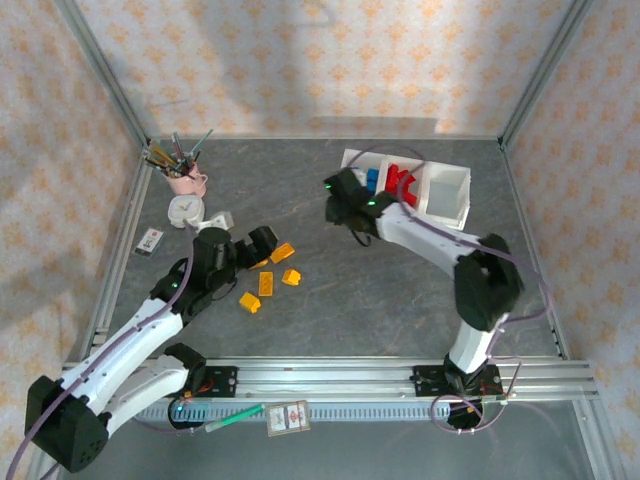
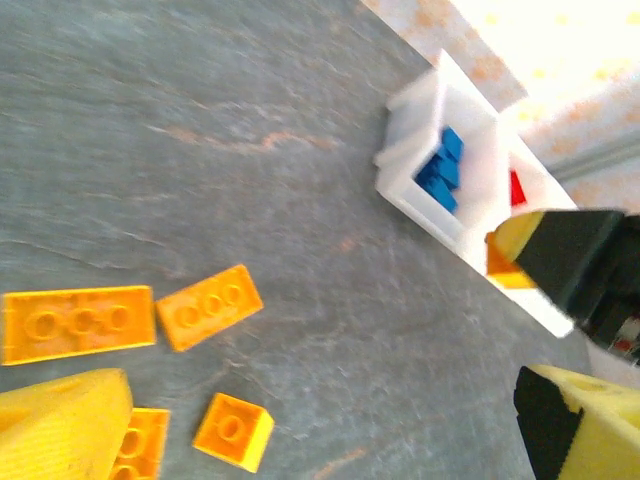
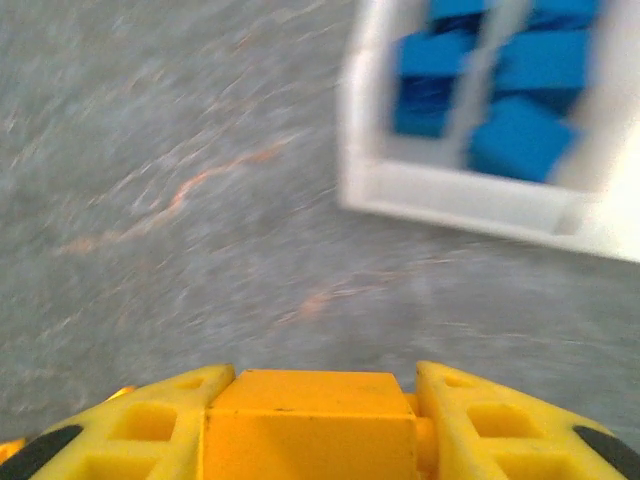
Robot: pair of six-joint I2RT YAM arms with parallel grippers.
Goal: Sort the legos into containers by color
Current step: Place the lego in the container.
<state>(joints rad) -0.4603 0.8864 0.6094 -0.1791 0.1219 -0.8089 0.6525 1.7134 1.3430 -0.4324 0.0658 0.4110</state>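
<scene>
- Left of centre in the top view: the left gripper [image 1: 258, 248] is raised over the table [image 1: 400, 300]. Its jaws are spread wide with nothing between them.
- Just beside it, toward frame centre: five loose yellow-orange legos [image 1: 266, 284] lie flat on the table, apart from one another. None is sorted yet.
- Centre, slightly up: the right gripper [image 3: 320, 392] pinches one yellow-orange lego [image 3: 308, 440] squarely between its fingers, at the bottom edge of the right wrist view. That view is blurred, so we can't judge how deep the grip is.
- Just beyond, upper right: the tray [image 1: 352, 158]. The right gripper stands at its left end, next to the compartment of blue legos [image 1: 372, 180]. The red legos [image 1: 402, 182] are in the middle one, and the right-hand compartment [image 1: 446, 190] is bare.
- Step in hand, as we judge it: carry this brick to the bare compartment, the only one free for its colour.
- To do it well: hold the pinch firm and ride high enough to pass over the blue and red walls. Travel rightward along the tray, stop centred over the bare compartment, lower inside the rim, then spread the jaws.
- Risk, as we see it: an early release would drop it among the blue. A tilted brick could also catch a divider and bounce out.
- Upper left, well apart: the pink cup of pens [image 1: 185, 178] plays no part here.
</scene>
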